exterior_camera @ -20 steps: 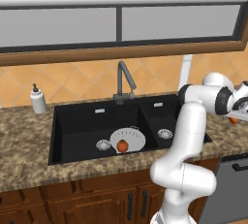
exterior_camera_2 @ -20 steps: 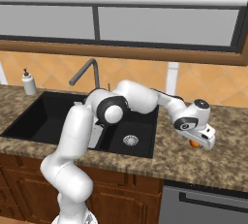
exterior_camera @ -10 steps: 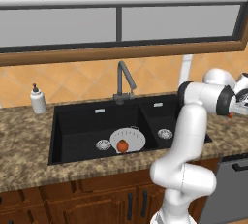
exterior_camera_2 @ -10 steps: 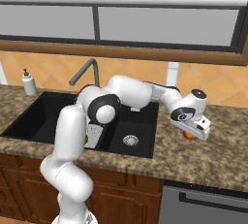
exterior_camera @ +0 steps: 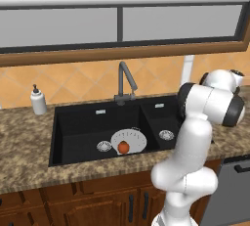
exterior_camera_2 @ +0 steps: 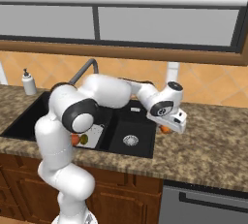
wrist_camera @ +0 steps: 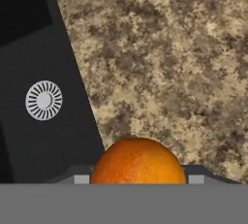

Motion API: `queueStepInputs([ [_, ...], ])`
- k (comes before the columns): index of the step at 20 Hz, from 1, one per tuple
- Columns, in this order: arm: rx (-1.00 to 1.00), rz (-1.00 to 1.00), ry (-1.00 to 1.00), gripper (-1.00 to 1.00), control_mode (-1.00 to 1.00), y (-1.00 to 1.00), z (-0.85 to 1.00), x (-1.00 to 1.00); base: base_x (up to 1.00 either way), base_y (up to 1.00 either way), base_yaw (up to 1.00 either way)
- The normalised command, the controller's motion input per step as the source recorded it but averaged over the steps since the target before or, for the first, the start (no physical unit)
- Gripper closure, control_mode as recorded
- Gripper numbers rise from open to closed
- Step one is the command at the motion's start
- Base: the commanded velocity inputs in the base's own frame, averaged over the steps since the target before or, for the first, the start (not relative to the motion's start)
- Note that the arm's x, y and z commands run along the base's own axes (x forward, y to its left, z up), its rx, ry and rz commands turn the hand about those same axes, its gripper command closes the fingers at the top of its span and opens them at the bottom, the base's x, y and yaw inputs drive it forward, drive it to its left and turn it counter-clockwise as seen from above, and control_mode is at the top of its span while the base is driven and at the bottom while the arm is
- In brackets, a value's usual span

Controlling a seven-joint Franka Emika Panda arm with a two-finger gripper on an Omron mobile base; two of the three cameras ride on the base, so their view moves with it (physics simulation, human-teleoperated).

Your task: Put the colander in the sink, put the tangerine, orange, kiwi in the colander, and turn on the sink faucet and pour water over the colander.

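Gripper (exterior_camera_2: pixel 167 129) hung above the speckled counter (exterior_camera_2: pixel 213 140), just right of the sink (exterior_camera_2: pixel 127 121) and its right edge, closed on a round orange fruit (wrist_camera: pixel 138 161); in the hand view that fruit sat between the jaws, with bare counter spreading beyond it and the narrower basin's silver drain (wrist_camera: pixel 44 100) off to one side; the colander (exterior_camera: pixel 129 140) rested in the wide basin, one orange fruit (exterior_camera: pixel 123 147) in it at its front rim; the sink faucet (exterior_camera: pixel 124 84) rose behind the divider; a soap dispenser (exterior_camera: pixel 38 100) stood well apart at the far left; a small green fruit (exterior_camera_2: pixel 84 139) showed beside the arm's elbow.
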Motion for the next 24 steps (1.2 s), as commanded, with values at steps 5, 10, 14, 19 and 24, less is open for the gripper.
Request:
queueStepInputs([
  [5, 0.0, 0.15, 0.0, 1.0, -1.0, 1.0, 0.11, -0.23, 0.0, 0.0, 0.0],
  [10, 0.0, 0.16, 0.0, 1.0, -1.0, 1.0, 0.21, -0.01, 0.0, 0.0, 0.0],
  [14, 0.0, 0.15, 0.0, 1.0, -1.0, 1.0, 0.13, 0.0, 0.0, 0.0, 0.0],
  [19, 0.0, 0.16, 0.01, 1.0, -1.0, 1.0, 0.04, 0.0, 0.0, 0.0, 0.0],
  [24, 0.0, 0.14, 0.0, 1.0, -1.0, 1.0, 0.0, 0.0, 0.0, 0.0, 0.0],
])
